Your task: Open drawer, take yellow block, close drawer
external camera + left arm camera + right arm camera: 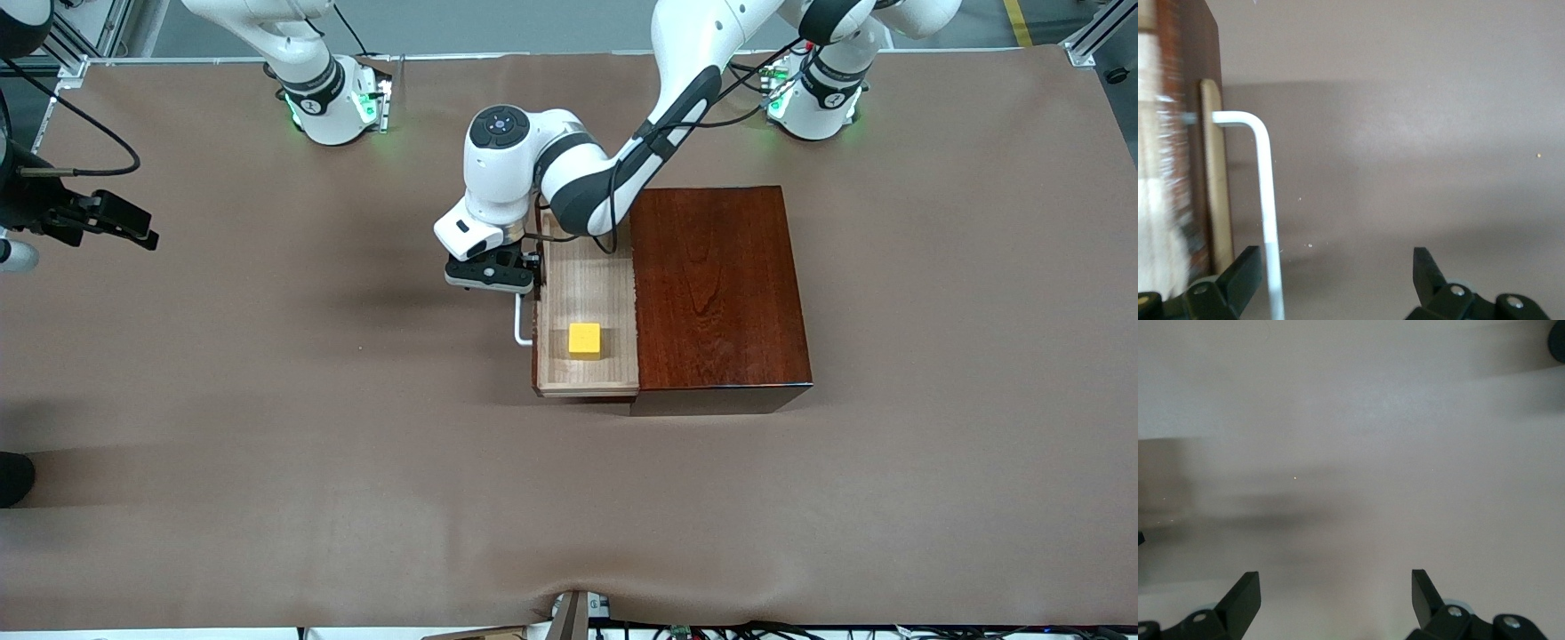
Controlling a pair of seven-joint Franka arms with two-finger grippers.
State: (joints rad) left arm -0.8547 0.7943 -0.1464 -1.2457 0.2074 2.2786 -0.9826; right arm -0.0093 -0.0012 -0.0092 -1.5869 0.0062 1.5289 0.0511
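A: Where is the drawer point(587, 316) sitting?

B: It is standing pulled out of the dark wooden box point(718, 289), toward the right arm's end of the table point(267, 444). Its pale wood floor is showing.

A: And the yellow block point(584, 340)?

B: It is lying inside the drawer, in the part nearer the front camera, touching none of the walls.

A: What is the left hand point(491, 274) doing?

B: It is hovering just outside the drawer front, by the white handle point(520, 322). In the left wrist view its fingers point(1245, 277) are standing apart, released, with the handle's bar point(1268, 213) running just inside one finger. I cannot tell whether that finger is touching it.

A: And the right hand point(1335, 600)?

B: It is waiting above bare table near the edge at the right arm's end, fingers spread wide, grasping nothing.
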